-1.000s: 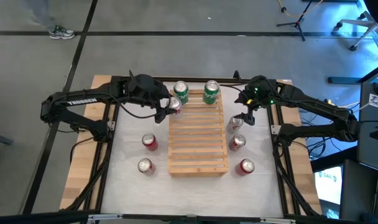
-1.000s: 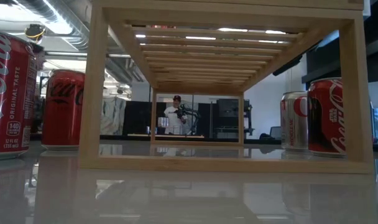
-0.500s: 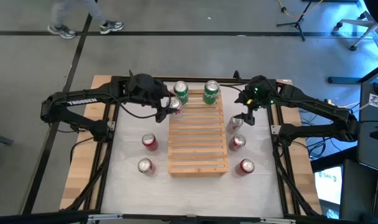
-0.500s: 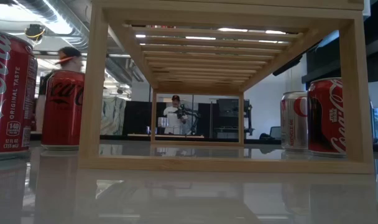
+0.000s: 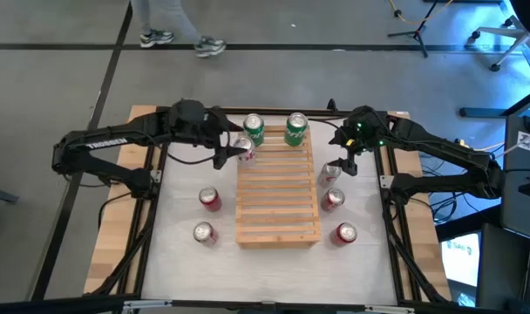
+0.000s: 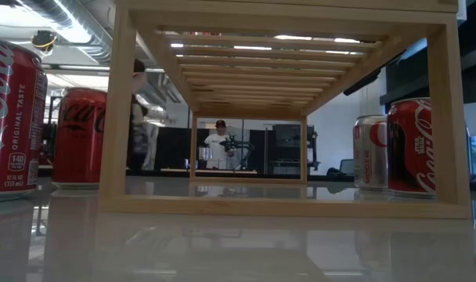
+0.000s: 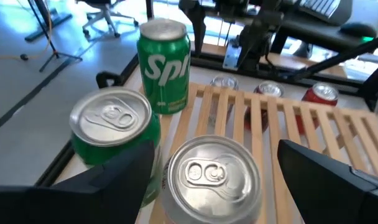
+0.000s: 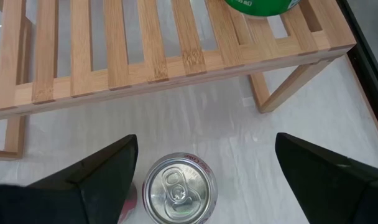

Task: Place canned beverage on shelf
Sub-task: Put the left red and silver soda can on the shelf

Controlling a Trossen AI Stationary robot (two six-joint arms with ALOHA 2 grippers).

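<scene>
The pale wooden slat shelf (image 5: 278,196) stands mid-table. Two green cans (image 5: 254,129) (image 5: 295,128) stand on its far end. A silver can (image 5: 244,148) stands upright at the shelf's far left corner; whether it rests on the slats or beside them I cannot tell. My left gripper (image 5: 229,152) is open, and its fingers are above this can (image 7: 214,177) without touching it. My right gripper (image 5: 336,168) is open above another silver can (image 8: 179,190), which stands on the white table right of the shelf. Its fingers are well clear on both sides.
Two red cans (image 5: 210,199) (image 5: 203,233) stand on the table left of the shelf, and two (image 5: 333,199) (image 5: 344,234) stand right of it. The low view looks through the shelf's frame (image 6: 120,117), with cans on both sides. A person walks past the table's far side.
My left gripper has risen a little, away from the silver can at the shelf's corner, which stays upright in place. My right gripper has kept still. A person has walked rightward behind the table.
</scene>
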